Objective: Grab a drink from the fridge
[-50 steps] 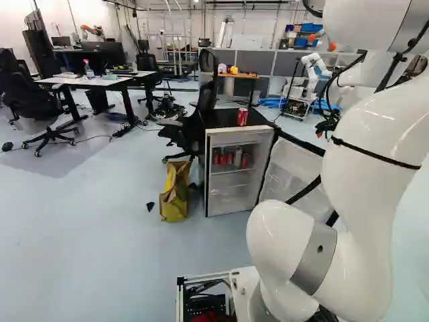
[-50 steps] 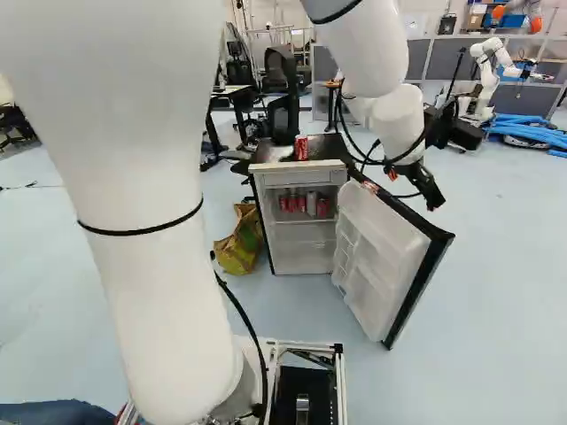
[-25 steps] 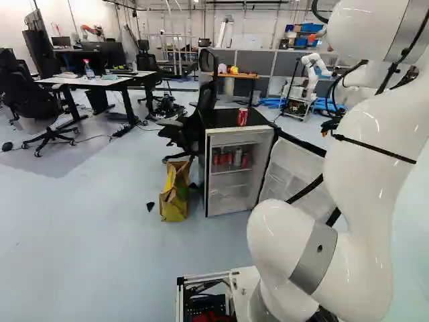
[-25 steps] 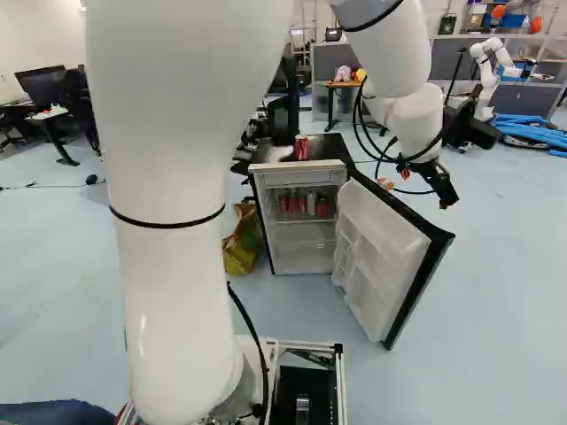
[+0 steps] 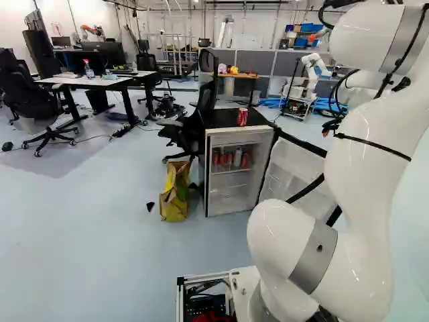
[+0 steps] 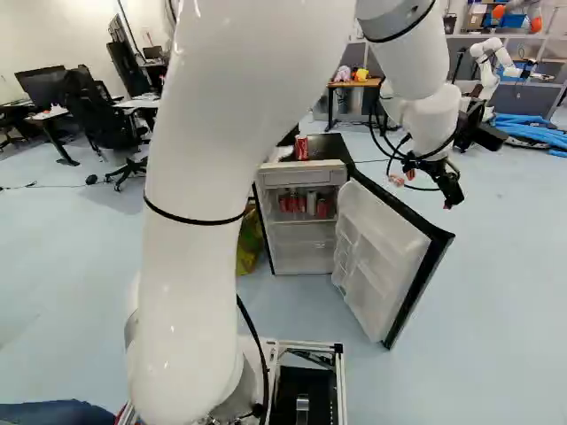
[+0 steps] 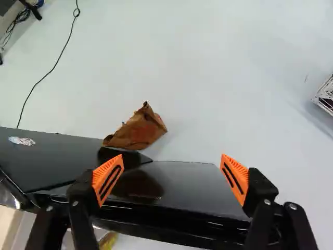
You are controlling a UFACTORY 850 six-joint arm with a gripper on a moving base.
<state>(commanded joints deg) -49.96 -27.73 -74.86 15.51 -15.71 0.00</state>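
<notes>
Cans (image 6: 311,203) stand inside the open fridge (image 6: 301,177), left of the hand (image 6: 450,202) in the right base view; another can (image 6: 302,148) sits atop the fridge. In the wrist view, the hand is open, orange pads (image 7: 107,179) well apart above a glossy black panel (image 7: 171,190).

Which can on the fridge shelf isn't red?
The silver can, second from the right in the row on the shelf, as the left base view shows it. The other cans there are red.

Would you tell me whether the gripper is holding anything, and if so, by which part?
Nothing is held: the gripper has its jaws open, with no drink between them.
</notes>
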